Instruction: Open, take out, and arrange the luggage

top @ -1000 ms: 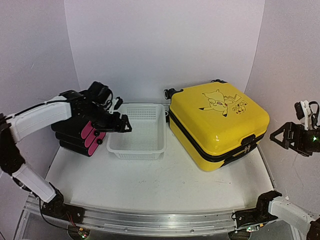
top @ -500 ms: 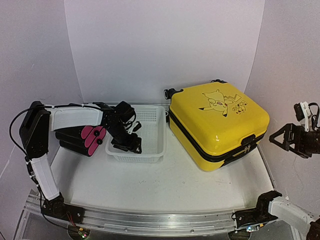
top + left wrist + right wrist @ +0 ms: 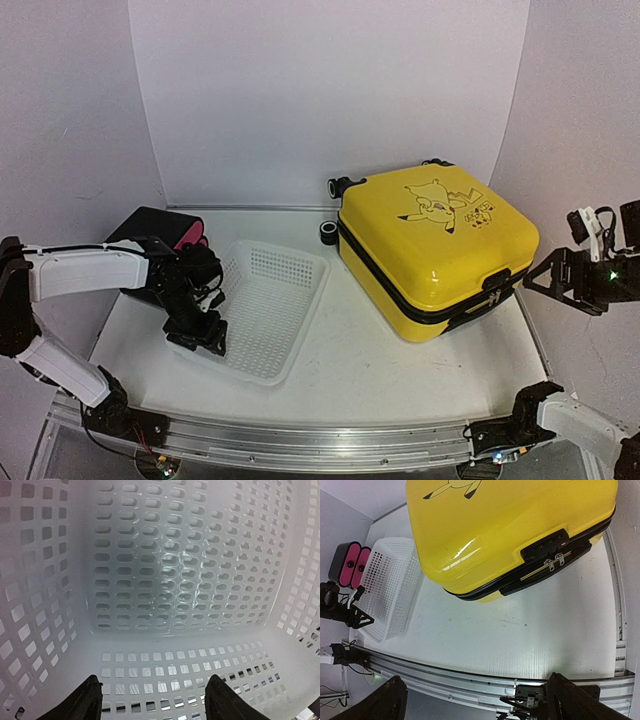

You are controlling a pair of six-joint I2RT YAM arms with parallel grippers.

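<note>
The white table [image 3: 380,375] has walls on its left, back and right sides and a metal rail [image 3: 330,445] along its near edge. Its bare room is the middle strip between basket and suitcase, widening toward the rail.

The luggage [image 3: 430,245] fills the right half and lies flat with the drawn lid up. It is turned askew, with one corner close to the right wall. The wheels [image 3: 340,186] point at the back wall, and the face with the lock [image 3: 545,545] points near-right. From above it looks nearly square, so I cannot tell its long axis.

The white mesh basket [image 3: 270,310] lies left of centre, skewed, with its near corner close to the rail. A black case with pink ends [image 3: 160,228] sits behind it by the left wall. A small black ring [image 3: 327,233] rests just beside the suitcase's left corner.

The left gripper [image 3: 154,692] is at the basket's near-left corner with its fingers apart, and whether they pinch the mesh I cannot tell. The right gripper [image 3: 475,692] hangs right of the suitcase, off the table's right edge, with its jaws wide and nothing between them.
</note>
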